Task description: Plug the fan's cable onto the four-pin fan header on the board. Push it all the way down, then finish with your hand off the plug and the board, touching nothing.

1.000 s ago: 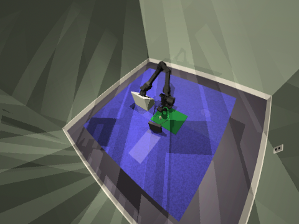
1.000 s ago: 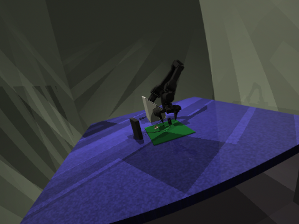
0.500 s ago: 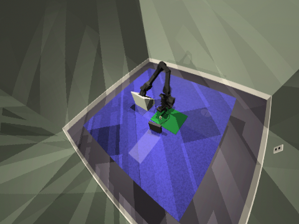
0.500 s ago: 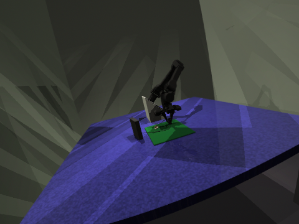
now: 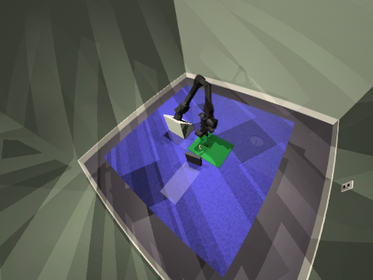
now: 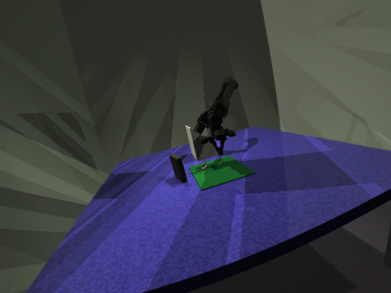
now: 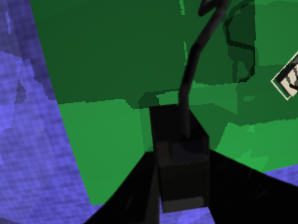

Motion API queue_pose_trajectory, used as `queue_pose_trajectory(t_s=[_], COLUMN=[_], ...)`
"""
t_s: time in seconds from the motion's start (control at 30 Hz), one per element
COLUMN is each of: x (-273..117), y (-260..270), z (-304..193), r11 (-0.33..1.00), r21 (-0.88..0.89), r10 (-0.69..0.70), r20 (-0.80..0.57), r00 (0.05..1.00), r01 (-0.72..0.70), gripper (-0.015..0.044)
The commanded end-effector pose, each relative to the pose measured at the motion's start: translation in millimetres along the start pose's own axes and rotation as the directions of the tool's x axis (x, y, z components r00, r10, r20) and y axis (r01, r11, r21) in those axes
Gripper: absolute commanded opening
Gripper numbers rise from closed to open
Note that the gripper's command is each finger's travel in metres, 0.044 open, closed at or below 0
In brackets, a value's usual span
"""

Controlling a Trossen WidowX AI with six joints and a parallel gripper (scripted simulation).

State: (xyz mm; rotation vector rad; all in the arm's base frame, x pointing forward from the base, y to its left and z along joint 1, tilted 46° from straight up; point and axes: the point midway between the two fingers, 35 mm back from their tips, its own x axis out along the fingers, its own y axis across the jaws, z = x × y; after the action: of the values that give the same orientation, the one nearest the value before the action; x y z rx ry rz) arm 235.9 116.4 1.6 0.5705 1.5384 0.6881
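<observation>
My gripper (image 5: 203,135) (image 6: 221,153) (image 7: 181,172) is shut on the black fan plug (image 7: 182,185), one finger on each side. The plug is near the back edge of the green board (image 5: 219,157) (image 6: 228,175) (image 7: 105,140); its height above the board is hard to tell. The black cable (image 7: 192,60) leaves the plug and runs up in the wrist view. A small pale header (image 5: 200,147) (image 6: 204,166) (image 7: 290,84) with a light outline is on the board, away from the plug, at the right edge of the wrist view. Its pins are too small to tell.
A dark upright block (image 5: 193,158) (image 6: 177,168) stands beside the board, near the header. A white slanted panel (image 5: 176,127) (image 6: 192,142) stands behind the board near the arm. The blue table top (image 5: 217,210) (image 6: 142,228) surrounds them.
</observation>
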Motion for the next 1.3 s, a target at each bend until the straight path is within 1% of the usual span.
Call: queue_pose_trajectory(t_s=[0.0,0.1,0.4,0.6,0.83,0.9,1.27], x=[-6,-7,-7,-7,-6,-6,-5], y=[0,-5,-42,-68,-99,-102,-102], z=[-1,2,15,20,23,23,23], r11=[1.000,0.999,0.938,0.847,0.701,0.685,0.685], r21=[-0.006,0.045,0.348,0.532,0.713,0.729,0.729], r10=[0.000,-0.002,-0.009,-0.009,-0.005,-0.004,-0.004], r20=[-0.003,-0.002,0.000,0.000,-0.001,-0.001,-0.001], r00=[1.000,1.000,1.000,1.000,1.000,1.000,1.000], r01=[0.000,0.002,0.009,0.008,0.004,0.004,0.004], gripper=[0.0000,0.0000,0.0000,0.0000,0.0000,0.0000,0.0000])
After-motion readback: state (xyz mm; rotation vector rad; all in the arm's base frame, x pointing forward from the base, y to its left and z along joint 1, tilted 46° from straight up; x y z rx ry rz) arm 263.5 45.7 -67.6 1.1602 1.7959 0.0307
